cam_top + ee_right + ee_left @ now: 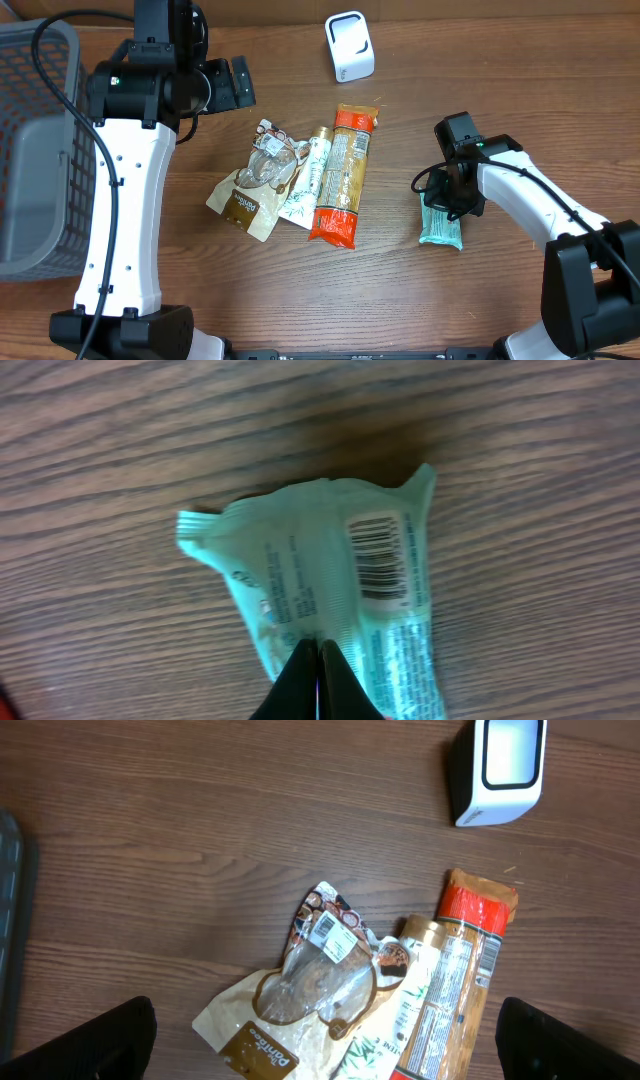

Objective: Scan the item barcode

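A teal packet [441, 226] lies on the wooden table at the right. My right gripper [449, 196] is over it. In the right wrist view the packet [300, 570] shows its barcode [381, 556] face up, and my right gripper [319, 650] is shut, its tips pinching the packet's back seam. The white scanner [349, 46] stands at the back centre and shows too in the left wrist view, scanner [498, 768] at top right. My left gripper [228, 85] hovers open behind the pile of items, its fingers [100, 1042] spread wide with nothing between them.
A pile lies mid-table: an orange pasta bag [342, 176], a white-green tube [307, 184], a brown pouch [247, 205] and a small clear packet [272, 148]. A grey basket [30, 150] stands at the far left.
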Controlling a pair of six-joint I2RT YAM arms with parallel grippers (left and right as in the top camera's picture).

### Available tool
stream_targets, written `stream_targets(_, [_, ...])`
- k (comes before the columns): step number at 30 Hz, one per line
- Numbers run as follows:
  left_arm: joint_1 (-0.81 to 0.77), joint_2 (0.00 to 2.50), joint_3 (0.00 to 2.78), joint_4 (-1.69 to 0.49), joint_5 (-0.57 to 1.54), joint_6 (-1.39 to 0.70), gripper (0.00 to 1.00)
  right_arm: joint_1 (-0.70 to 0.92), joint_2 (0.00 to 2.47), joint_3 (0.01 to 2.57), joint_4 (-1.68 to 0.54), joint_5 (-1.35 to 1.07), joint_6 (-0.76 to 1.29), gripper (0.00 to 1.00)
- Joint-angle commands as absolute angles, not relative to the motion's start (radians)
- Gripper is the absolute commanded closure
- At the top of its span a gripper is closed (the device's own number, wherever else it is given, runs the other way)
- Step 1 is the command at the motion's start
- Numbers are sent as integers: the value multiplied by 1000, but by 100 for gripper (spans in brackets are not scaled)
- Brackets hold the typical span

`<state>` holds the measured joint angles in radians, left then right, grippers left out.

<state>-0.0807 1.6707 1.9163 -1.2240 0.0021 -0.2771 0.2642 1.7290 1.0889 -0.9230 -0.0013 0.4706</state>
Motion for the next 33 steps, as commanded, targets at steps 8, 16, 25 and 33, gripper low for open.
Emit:
stream_targets(8, [-79,1667,1909,-1223,-10,-258,0,266,1726,1034,-867,83,470,96])
stream_targets(16, [-79,1667,1909,-1223,-10,-258,0,269,1729,980,-802,28,458,96])
stream_targets(25, [-79,1667,1909,-1223,-10,-258,0,269,1730,949,-783,20,436,52])
stream_targets(33, [-79,1667,1909,-1223,-10,-258,0,269,1730,967,-799,-3,343,26])
